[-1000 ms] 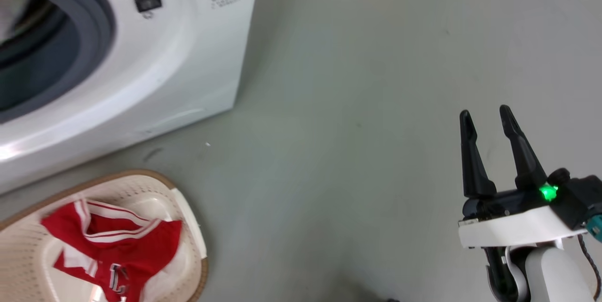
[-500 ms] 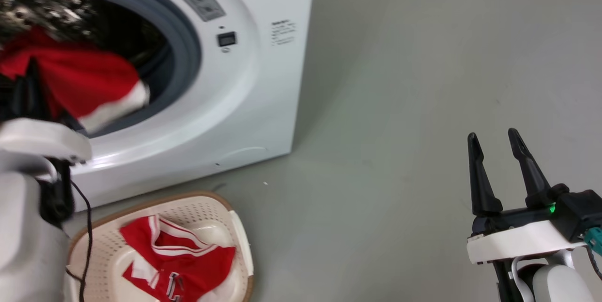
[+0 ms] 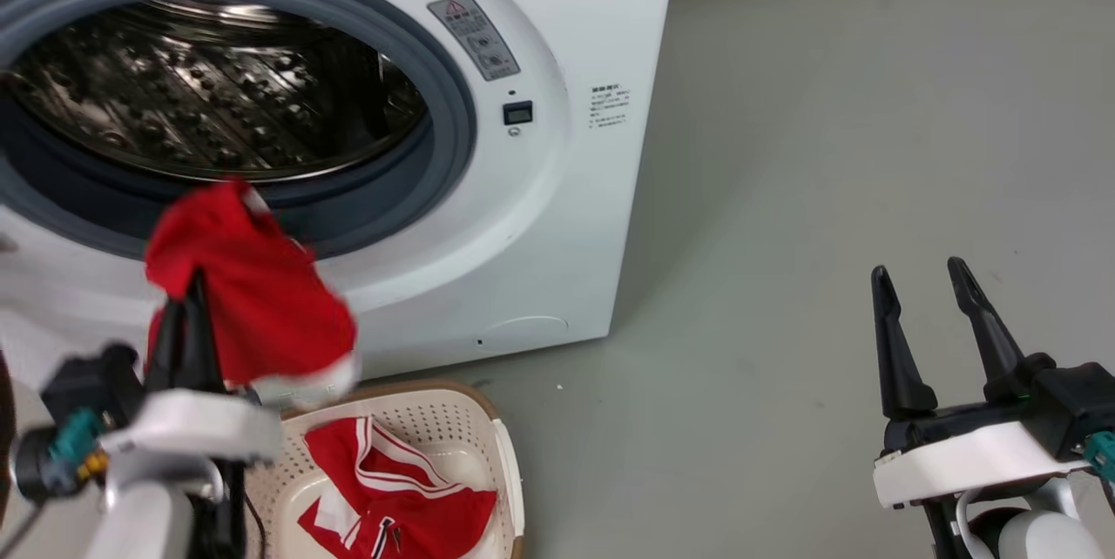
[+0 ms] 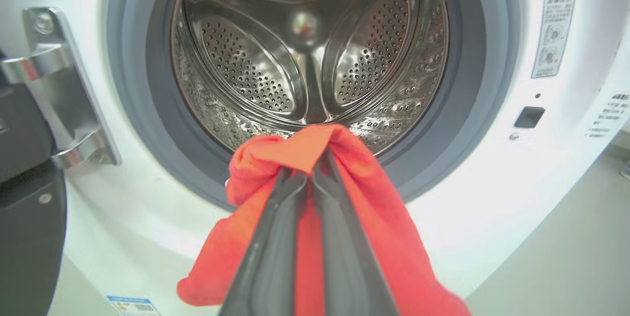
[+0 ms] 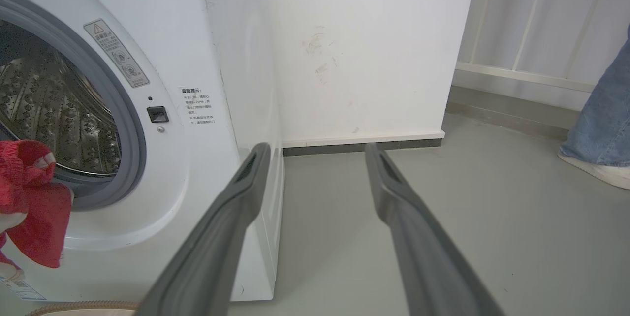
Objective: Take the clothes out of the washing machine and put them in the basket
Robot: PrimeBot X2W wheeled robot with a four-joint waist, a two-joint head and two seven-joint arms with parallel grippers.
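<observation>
Grey floor [image 3: 784, 193] spreads out before us, with the white washing machine [image 3: 557, 219] standing against a pale wall [image 5: 369, 35], its round opening facing us. Our left tool [image 4: 313, 161] has a red garment [image 3: 253, 298] pinched between fingers pressed together on a fold of the cloth. The rest of the cloth hangs down on both sides of them, just outside the grey rubber ring [image 3: 453, 132]. Below it and a little to the right sits the basket [image 3: 510, 472], close to the foot of the machine, with a red jersey [image 3: 392, 498] with white stripes lying in it. We judge the task well along: one piece is in the basket, and another is out of the machine, hanging near the basket's far left edge but not yet dropped. The steel drum [image 4: 305, 60] looks bare where we can see it, though its lowest part is hidden behind the hanging cloth, so we cannot tell whether anything is left inside. Our right tool [image 3: 919, 267] hangs over bare floor well off to the right, fingers spread apart and holding nothing. Little stands in the way: the door hinge [image 4: 64, 104] lies off to one side, and a person's leg [image 5: 598, 124] in jeans stands well apart from the machine.
</observation>
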